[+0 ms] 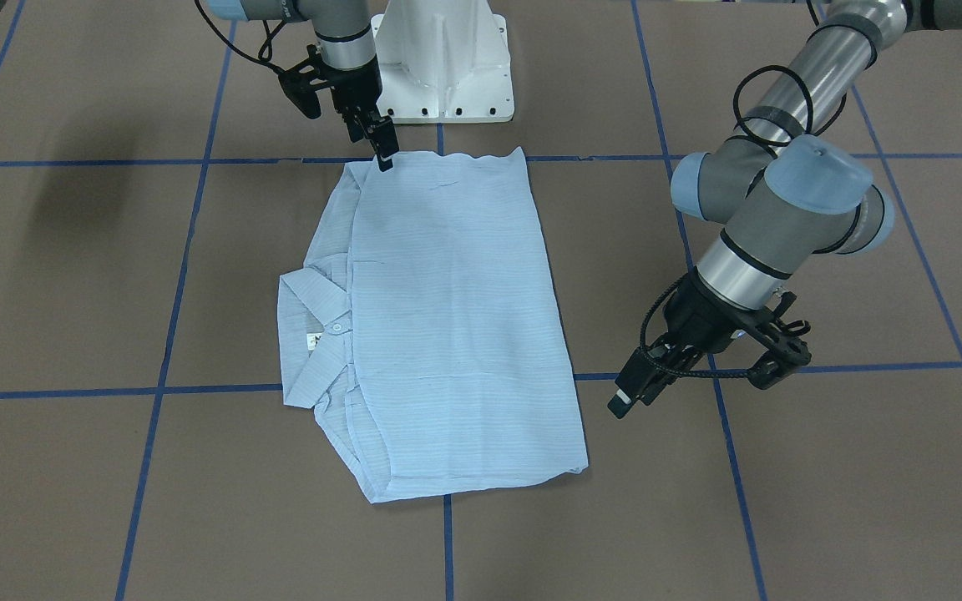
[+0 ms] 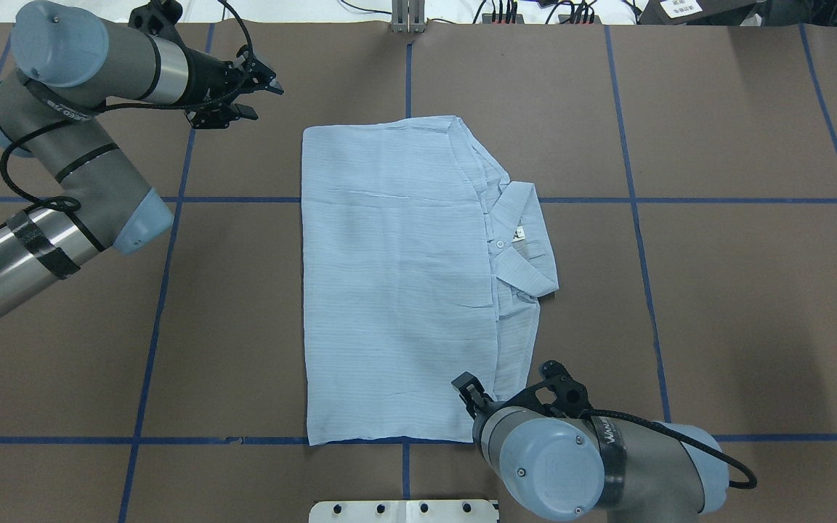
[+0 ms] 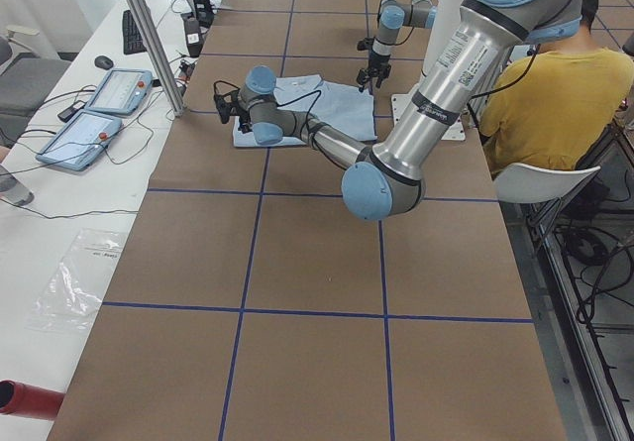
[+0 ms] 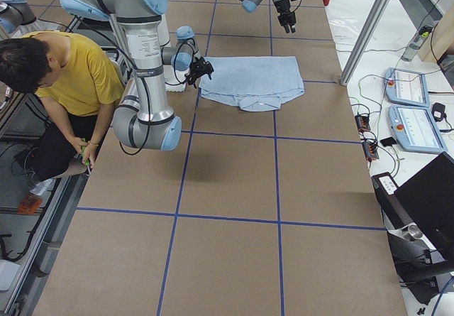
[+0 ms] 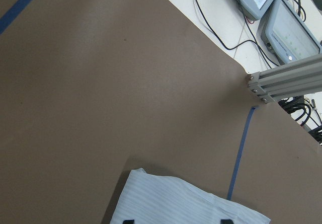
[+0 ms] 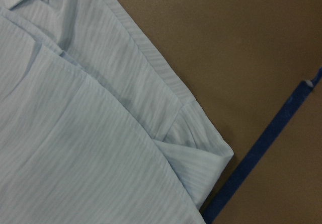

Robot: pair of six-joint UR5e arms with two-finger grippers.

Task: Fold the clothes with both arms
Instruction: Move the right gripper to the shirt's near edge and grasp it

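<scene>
The light blue striped shirt (image 2: pixel 389 276) lies folded into a flat rectangle on the brown table, with its collar and neck tag (image 2: pixel 519 232) sticking out on the overhead view's right side. My left gripper (image 2: pixel 255 98) is open and empty, hovering just off the shirt's far left corner. In the left wrist view its fingertips (image 5: pixel 127 221) stand wide apart over that corner (image 5: pixel 181 204). My right gripper (image 1: pixel 381 150) looks open and hangs over the shirt's near edge by the base, its tip close to the cloth. The right wrist view shows the folded corner (image 6: pixel 100 133) and no fingers.
The white pedestal base (image 1: pixel 443 58) stands just behind the shirt's near edge. Blue tape lines (image 2: pixel 171 218) grid the table. An aluminium post (image 2: pixel 407 18) rises at the far edge, with teach pendants (image 4: pixel 411 103) beyond. A seated person in yellow (image 4: pixel 78 74) is beside the robot.
</scene>
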